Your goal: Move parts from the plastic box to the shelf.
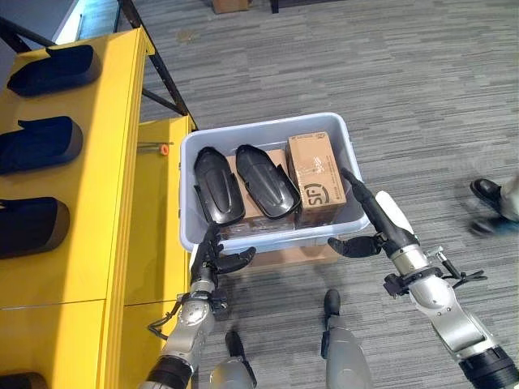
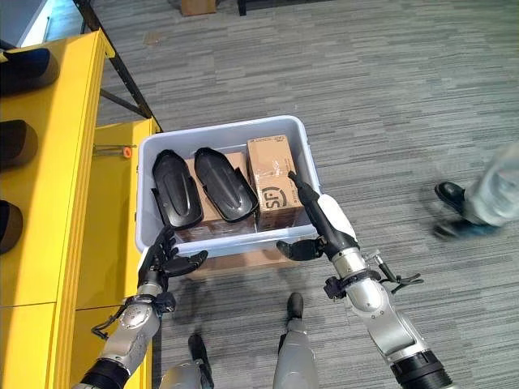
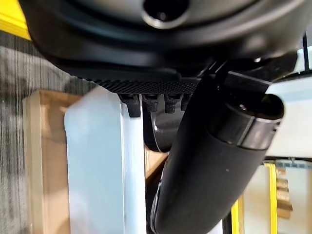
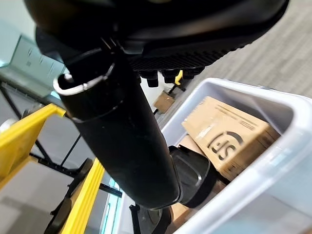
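Two black parts (image 1: 243,185) lay in the box (image 1: 190,215) beside a carton (image 1: 316,170); left hand (image 1: 217,258) at the near rim, fingers loosely spread, empty; right hand (image 1: 375,220) open over the rim, empty; best pinch one part by its edge, then lift clear toward the shelf (image 1: 97,227).

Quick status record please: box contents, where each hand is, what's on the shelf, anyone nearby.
plastic box: on a cardboard box beside the shelf
contents: two black parts side by side, cardboard box to their right
left hand: open, at the box's near left corner
right hand: open, fingers straight over the near right rim
yellow shelf: black parts already on it
person: walking, at right
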Controlling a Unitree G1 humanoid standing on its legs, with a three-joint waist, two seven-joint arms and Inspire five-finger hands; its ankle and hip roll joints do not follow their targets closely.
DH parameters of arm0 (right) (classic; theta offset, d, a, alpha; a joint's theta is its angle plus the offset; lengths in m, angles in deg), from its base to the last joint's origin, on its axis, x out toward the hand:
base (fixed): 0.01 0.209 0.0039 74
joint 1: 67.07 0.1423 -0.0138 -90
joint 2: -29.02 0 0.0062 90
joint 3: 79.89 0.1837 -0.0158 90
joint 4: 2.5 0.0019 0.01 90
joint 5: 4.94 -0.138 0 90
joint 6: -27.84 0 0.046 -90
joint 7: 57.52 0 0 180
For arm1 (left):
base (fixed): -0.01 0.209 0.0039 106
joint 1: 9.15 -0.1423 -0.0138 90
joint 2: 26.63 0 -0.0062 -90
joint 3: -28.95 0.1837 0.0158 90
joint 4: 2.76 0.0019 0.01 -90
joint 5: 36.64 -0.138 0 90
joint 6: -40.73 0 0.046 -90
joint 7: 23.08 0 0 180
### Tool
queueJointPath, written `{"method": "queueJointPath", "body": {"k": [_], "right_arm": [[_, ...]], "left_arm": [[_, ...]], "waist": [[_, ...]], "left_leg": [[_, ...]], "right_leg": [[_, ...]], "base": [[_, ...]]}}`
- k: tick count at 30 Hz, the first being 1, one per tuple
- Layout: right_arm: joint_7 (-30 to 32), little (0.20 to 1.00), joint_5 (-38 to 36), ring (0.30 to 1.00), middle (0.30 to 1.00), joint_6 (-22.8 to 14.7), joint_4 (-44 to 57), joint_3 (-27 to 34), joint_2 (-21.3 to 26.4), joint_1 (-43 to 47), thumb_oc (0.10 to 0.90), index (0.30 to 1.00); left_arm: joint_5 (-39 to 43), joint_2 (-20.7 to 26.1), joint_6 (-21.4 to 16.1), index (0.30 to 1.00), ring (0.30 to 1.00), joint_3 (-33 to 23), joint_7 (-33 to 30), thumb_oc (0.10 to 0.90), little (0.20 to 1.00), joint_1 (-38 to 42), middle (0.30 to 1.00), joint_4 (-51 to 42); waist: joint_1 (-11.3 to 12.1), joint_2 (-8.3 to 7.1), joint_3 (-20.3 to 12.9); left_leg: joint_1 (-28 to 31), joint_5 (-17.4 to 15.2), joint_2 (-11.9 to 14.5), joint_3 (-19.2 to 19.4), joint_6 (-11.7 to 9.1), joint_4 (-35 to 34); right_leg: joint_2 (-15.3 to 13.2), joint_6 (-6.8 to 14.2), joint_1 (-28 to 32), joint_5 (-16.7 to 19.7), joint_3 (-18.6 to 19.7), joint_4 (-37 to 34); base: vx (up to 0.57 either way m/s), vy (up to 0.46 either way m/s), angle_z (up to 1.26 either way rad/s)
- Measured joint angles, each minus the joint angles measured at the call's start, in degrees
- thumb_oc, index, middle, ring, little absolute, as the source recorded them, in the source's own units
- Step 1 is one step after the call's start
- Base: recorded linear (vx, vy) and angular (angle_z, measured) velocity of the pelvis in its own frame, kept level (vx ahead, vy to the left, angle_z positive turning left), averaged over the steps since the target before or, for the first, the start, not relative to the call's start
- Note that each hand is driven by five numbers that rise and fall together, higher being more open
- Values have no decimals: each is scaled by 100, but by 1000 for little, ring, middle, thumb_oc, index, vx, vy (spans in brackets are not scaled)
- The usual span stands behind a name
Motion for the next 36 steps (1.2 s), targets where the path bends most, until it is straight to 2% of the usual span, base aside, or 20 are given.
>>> {"method": "queueJointPath", "body": {"k": [5,6,7,12,18,22,24,28,29,30,36], "right_arm": [[-25,1000,285,1000,1000,7,4,-26,437,416,900,1000],[-22,1000,379,1000,1000,57,-9,-143,519,591,900,1000],[-50,1000,457,1000,1000,91,-22,-421,855,893,900,1000],[-69,1000,546,1000,1000,130,-193,-949,983,1835,900,1000],[-194,1000,549,1000,1000,142,-924,-1989,1097,3099,900,1000],[-292,1000,667,1000,1000,185,-1363,-2494,1096,3580,900,1000],[-316,1000,678,1000,1000,253,-1761,-2870,1093,3987,900,1000],[-360,1000,898,1000,1000,348,-2013,-3140,1084,4360,900,1000],[-387,1000,900,1000,1000,365,-2220,-3318,1084,4548,900,1000],[-412,1000,932,1000,1000,363,-2314,-3364,1077,4600,900,1000],[-452,1000,1116,1000,1000,396,-2724,-3521,1023,4879,900,1000]], "left_arm": [[-1,12,0,1000,1000,-3,2,900,1000,10,1000,-56],[0,35,-1,1000,1000,-29,-1,900,1000,-26,1000,-124],[0,115,-2,1000,1000,1,1,900,1000,-24,1000,-214],[2,222,-19,1000,1000,14,30,900,1000,12,1000,-292],[5,294,-150,1000,1000,18,125,900,1000,87,1000,-430],[10,425,-269,1000,1000,22,122,900,1000,158,1000,-498],[15,462,-353,1000,1000,0,115,900,1000,285,1000,-528],[16,500,-497,1000,1000,-43,107,900,1000,337,1000,-702],[17,500,-523,1000,1000,-44,106,900,1000,419,1000,-721],[17,507,-523,1000,1000,-44,107,900,1000,454,1000,-732],[19,609,-556,1000,1000,-157,99,900,1000,596,1000,-786]], "waist": [[11,-100,-6],[54,-162,-5],[38,-220,-16],[169,-406,-11],[350,-505,18],[464,-568,201],[479,-546,384],[551,-518,657],[574,-472,752],[633,-446,769],[649,-399,897]], "left_leg": [[-152,-7,-2,-122,-10,23],[-227,-24,14,-130,7,44],[-319,-15,20,-175,-7,113],[-541,8,116,-283,-44,218],[-851,52,194,-434,-116,303],[-923,60,199,-468,-124,329],[-1032,60,196,-562,-124,386],[-1137,67,196,-588,-131,425],[-1158,67,196,-587,-132,421],[-1205,67,191,-592,-132,427],[-1370,75,183,-593,-143,427]], "right_leg": [[-30,9,6,21,-119,-106],[-44,-1,-5,18,-135,-131],[-53,-21,-45,59,-179,-178],[21,-52,-131,131,-263,-224],[87,-83,-304,180,-395,-229],[77,-91,-336,186,-439,-227],[53,-96,-356,190,-508,-225],[51,-113,-433,208,-522,-214],[53,-113,-458,208,-522,-213],[53,-113,-498,207,-527,-211],[24,-115,-695,207,-527,-144]], "base": [[11,-8,10],[-18,-53,9],[-23,-29,11],[-25,-38,8],[-41,-25,8],[-44,-20,4],[-23,-11,14],[-7,-4,3],[0,0,0],[0,0,0],[-5,-1,0]]}}
